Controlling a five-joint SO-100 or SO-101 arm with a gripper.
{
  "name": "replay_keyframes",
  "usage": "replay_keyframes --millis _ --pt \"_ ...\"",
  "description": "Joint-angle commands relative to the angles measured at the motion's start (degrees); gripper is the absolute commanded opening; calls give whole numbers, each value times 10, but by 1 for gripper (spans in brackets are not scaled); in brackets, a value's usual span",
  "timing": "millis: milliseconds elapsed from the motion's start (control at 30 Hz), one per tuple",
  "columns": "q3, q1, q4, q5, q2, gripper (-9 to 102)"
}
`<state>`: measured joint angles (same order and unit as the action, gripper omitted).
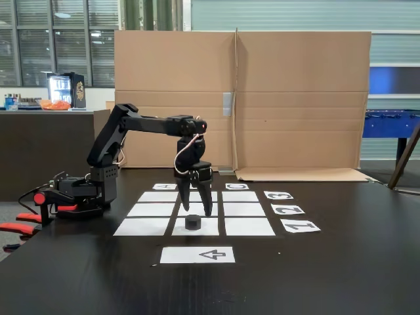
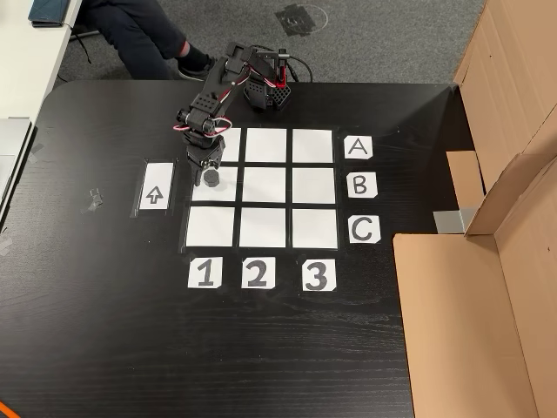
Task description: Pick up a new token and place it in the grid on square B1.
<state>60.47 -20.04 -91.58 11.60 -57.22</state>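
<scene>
With the token (image 1: pixel 192 222) sitting on square B1 (image 1: pixel 211 228) of the grid (image 2: pixel 313 185), the gripper (image 1: pixel 196 210), spread wide just above it, could knock it off when lifting.

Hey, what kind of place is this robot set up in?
Probably an office or lab common room, not a home. Past the black table stands a blue foosball table, and large dark windows fill the left part of the back wall. A folded cardboard screen makes a makeshift backdrop, and grey carpet covers the floor.
</scene>
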Motion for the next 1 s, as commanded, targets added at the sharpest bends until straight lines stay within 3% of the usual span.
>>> replay_keyframes --millis 0,233,967 --pt "-3 13 -17 4 -54 30" --pt "0 30 -67 4 -113 30" --pt "88 27 -72 4 -446 30"
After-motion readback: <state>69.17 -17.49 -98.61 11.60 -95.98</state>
